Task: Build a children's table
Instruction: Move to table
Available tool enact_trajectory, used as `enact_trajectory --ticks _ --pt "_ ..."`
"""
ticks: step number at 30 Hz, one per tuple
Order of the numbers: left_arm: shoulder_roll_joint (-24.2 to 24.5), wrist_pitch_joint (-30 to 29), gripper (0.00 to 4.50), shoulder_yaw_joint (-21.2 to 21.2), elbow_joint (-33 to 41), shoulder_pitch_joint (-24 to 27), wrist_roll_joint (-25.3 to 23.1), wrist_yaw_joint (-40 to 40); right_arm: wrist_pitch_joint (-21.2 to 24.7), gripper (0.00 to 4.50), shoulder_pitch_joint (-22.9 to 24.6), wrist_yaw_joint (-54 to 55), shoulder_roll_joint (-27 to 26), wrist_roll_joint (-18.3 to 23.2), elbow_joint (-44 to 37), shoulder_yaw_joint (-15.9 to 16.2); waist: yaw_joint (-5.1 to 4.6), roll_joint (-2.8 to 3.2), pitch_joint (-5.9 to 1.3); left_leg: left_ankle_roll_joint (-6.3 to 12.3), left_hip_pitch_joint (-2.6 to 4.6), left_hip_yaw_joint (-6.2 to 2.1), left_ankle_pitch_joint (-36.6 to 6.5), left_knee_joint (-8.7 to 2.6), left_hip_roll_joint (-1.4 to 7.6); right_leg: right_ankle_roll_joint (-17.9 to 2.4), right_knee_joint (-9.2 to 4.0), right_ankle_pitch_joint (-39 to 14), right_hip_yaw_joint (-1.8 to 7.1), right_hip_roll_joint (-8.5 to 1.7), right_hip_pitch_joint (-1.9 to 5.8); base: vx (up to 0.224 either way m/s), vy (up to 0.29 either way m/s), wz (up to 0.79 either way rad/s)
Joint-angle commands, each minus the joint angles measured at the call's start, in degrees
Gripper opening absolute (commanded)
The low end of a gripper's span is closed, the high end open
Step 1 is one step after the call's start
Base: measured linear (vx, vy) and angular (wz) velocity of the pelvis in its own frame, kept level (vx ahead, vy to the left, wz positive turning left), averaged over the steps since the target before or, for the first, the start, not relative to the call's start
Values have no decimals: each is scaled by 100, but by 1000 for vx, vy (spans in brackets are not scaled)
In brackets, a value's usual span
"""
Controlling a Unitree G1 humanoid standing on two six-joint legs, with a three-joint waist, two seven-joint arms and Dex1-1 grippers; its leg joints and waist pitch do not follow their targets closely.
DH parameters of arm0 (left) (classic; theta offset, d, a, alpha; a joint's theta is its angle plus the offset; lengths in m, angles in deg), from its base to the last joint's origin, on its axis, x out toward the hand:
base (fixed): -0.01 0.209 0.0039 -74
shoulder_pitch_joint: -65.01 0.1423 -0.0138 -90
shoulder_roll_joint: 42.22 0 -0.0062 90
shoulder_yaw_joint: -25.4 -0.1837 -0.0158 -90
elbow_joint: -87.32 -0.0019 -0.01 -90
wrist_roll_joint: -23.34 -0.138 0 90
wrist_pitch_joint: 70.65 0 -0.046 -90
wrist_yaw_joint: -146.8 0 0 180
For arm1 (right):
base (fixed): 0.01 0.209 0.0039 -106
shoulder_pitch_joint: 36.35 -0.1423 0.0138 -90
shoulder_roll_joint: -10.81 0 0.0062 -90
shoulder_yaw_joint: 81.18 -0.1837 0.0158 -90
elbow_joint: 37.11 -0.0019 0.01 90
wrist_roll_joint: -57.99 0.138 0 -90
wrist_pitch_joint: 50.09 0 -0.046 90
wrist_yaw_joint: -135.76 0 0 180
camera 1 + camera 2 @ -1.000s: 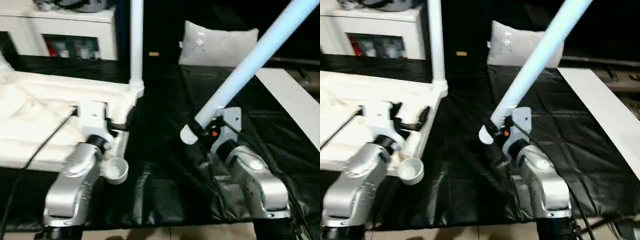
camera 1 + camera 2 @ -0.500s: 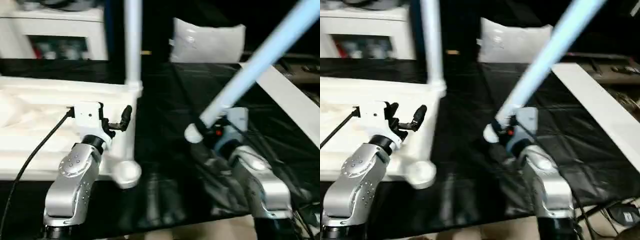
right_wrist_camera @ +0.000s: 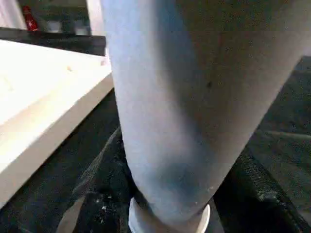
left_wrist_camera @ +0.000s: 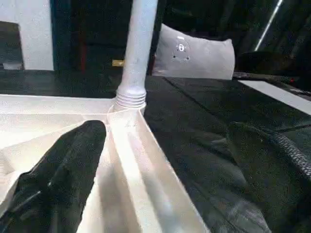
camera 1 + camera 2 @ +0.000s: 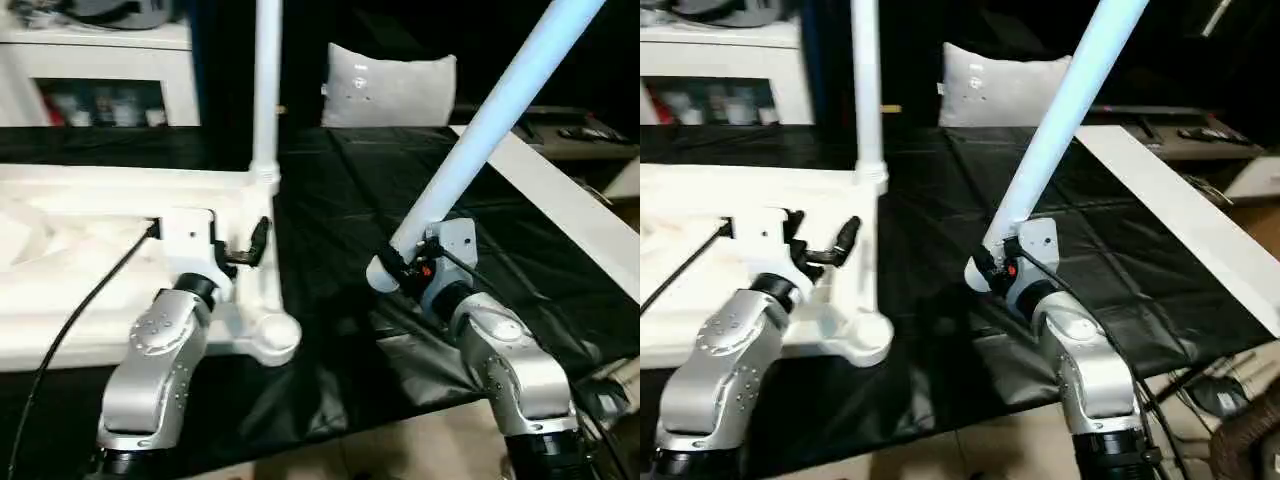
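Observation:
The white table top (image 5: 70, 270) lies upside down at the left, ribs up. One white leg (image 5: 266, 90) stands upright in its far right corner socket. The near right corner socket (image 5: 277, 338) is empty. My left gripper (image 5: 823, 228) is open just above the top's right rim; the rim (image 4: 141, 160) runs between its black fingers (image 4: 58, 179). My right gripper (image 5: 400, 262) is shut on a loose white leg (image 5: 500, 110) near its thick end, over the black sheet. That leg slants up and to the right.
A black sheet (image 5: 340, 210) covers the work surface. A white pillow (image 5: 388, 88) lies at the back, and white cabinets (image 5: 100, 70) stand at the back left. A long white board (image 5: 565, 205) runs along the right side. Cables (image 5: 1215, 395) lie on the floor at the right.
The camera has swung, so the whole scene has shifted. My left gripper stays open over the table top's rim; my right gripper still holds the slanted leg.

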Motion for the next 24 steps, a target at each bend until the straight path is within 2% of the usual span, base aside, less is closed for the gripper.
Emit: enact_trajectory --ticks 1,2,3,4,5,6,7,8,9,10,11,12,13,14,15,16,17,18,19,20,21,22,23,24 --pt "-8 18 450 -65 29 -50 -64 28 -44 185 -62 -24 -9 22 -9 -19 12 96 -186 -765 295 -843 -2890 -539 944 -645 -540 -3011 302 -808 96 -37 76 -1" --pt "-12 27 450 -46 0 -30 -96 19 -28 185 -67 -17 -55 80 11 -43 -226 254 -118 -1511 179 -583 -4490 -1330 780 -427 123 -2246 -355 218 -9 -71 106 7" --pt "-11 26 450 -29 -26 -33 -115 -1 -10 185 -78 -11 -68 99 1 -51 -229 246 -183 -1829 -26 -396 -4894 -1659 731 -449 877 -1289 -549 543 111 -52 60 9" --pt "-13 22 450 -21 -37 -36 -129 -19 5 185 -78 -30 -81 144 -38 -63 20 241 -174 -2061 -172 -72 -4625 -1844 587 -517 1261 -413 -757 661 145 -106 69 29" --pt "-11 18 450 -23 -29 -39 -128 -17 9 185 -71 -58 -81 172 -76 -62 48 219 -173 -2302 -158 82 -4135 -1817 472 -598 1245 -398 -809 679 133 -65 -9 28" --pt "-6 13 450 -27 -18 -37 -121 -14 -23 185 -67 -60 -87 172 -90 -64 208 -209 -589 -3037 261 -204 -1485 -629 517 -803 510 -2153 20 -761 -92 -65 -9 28" --pt "-2 11 450 -32 -8 -33 -113 -11 -51 185 -64 -61 -89 166 -92 -63 290 -332 -722 -2240 349 -702 -456 364 510 -588 84 -2267 412 -1248 -299 78 -73 15" --pt "1 8 450 -20 -16 -34 -112 -23 -70 185 -74 -103 -77 156 -65 -31 244 -224 -654 -1472 46 -1098 -305 582 553 -923 -205 -2288 731 -1489 -58 150 1 -9" --pt "5 7 450 -9 -31 -35 -119 -53 -118 185 -85 -177 -40 136 -38 32 343 -127 -414 -1371 -545 -1424 -261 954 606 -1715 -167 -1917 530 -1560 368 127 106 -19" --pt "6 7 450 -10 -32 -36 -122 -57 -141 185 -84 -198 -27 122 -45 57 360 -62 -349 -1481 -468 -1580 -272 954 825 -1843 -84 -1652 398 -1517 243 38 162 -26" --pt "10 7 450 -22 -25 -32 -123 -50 -176 185 -64 -275 1 97 -95 135 339 153 -384 -1640 -215 -1795 -407 414 1113 -1662 299 -1228 -90 -878 260 -43 240 -15" --pt "8 4 450 -36 -13 -26 -124 -44 -179 185 -48 -323 14 92 -134 171 126 500 -335 -2150 -113 -1782 -1608 -747 764 -886 1602 -1155 -334 445 -202 -20 136 -6" --pt "2 2 450 -52 7 -3 -123 -30 -168 185 -32 -323 5 86 -147 181 104 497 -407 -2784 -34 -1639 -1523 -866 409 -213 1653 -1085 -303 685 -302 -65 250 -11" --pt "-3 2 450 -53 10 11 -124 -24 -156 185 -35 -281 -14 86 -124 158 138 503 -390 -2976 -43 -1541 -1586 -861 409 -75 1688 -954 -258 669 -407 -92 152 2" --pt "-15 -5 450 -36 2 27 -111 -20 -149 185 -50 -245 -13 75 -83 143 82 407 -395 -3197 -93 -1459 -1890 -984 380 -145 1514 -548 -246 623 -287 -92 152 2" --pt "-17 -6 450 -33 1 29 -109 -20 -150 185 -51 -242 -11 72 -79 143 72 217 -458 -2947 -60 -1452 -2070 -986 425 -397 1071 -290 -110 368 -135 -87 46 9" --pt "-32 -2 450 -21 4 43 -93 -19 -161 185 -59 -238 6 63 -65 140 131 59 -524 -2686 -30 -1393 -1911 -828 454 -518 737 -200 61 40 -50 -71 -19 4" --pt "-39 13 450 -11 32 80 -73 8 -147 185 -60 -225 10 102 -54 105 196 -146 -584 -1807 -178 -1256 -957 -331 643 -990 360 -241 434 -773 236 -71 -19 4" --pt "-24 4 450 -21 44 97 -83 25 -145 185 -58 -228 15 116 -46 90 380 -116 -402 -1128 -155 -1234 -87 137 694 -1510 -66 -208 575 -1234 191 -74 -21 6" --pt "-12 4 450 -29 44 101 -94 29 -142 185 -57 -231 23 111 -34 91 405 -49 -332 -1086 -132 -1320 -4 256 803 -1620 -123 -458 536 -1282 196 -107 34 3" --pt "16 2 450 -45 38 110 -119 31 -139 185 -55 -244 47 92 -2 96 327 80 -255 -1259 53 -1559 -370 249 1031 -1506 -108 -1447 218 -1000 154 -107 34 3" --pt "27 -12 450 -47 22 104 -139 -2 -133 185 -52 -253 56 88 6 97 80 404 -172 -1891 -77 -1696 -3173 -799 1177 -834 767 -1690 -185 -9 138 -112 94 -12" --pt "25 -14 450 -44 9 96 -146 -26 -121 185 -48 -258 64 90 7 94 74 383 -223 -2571 -424 -1360 -5083 -1489 695 -393 1349 -1023 -374 615 255 -114 110 -1" --pt "18 -20 450 -48 10 98 -149 -23 -134 185 -41 -260 104 39 -2 127 282 326 -263 -2515 -361 -1059 -4952 -1532 552 -569 1363 -951 -359 552 150 -130 93 12"
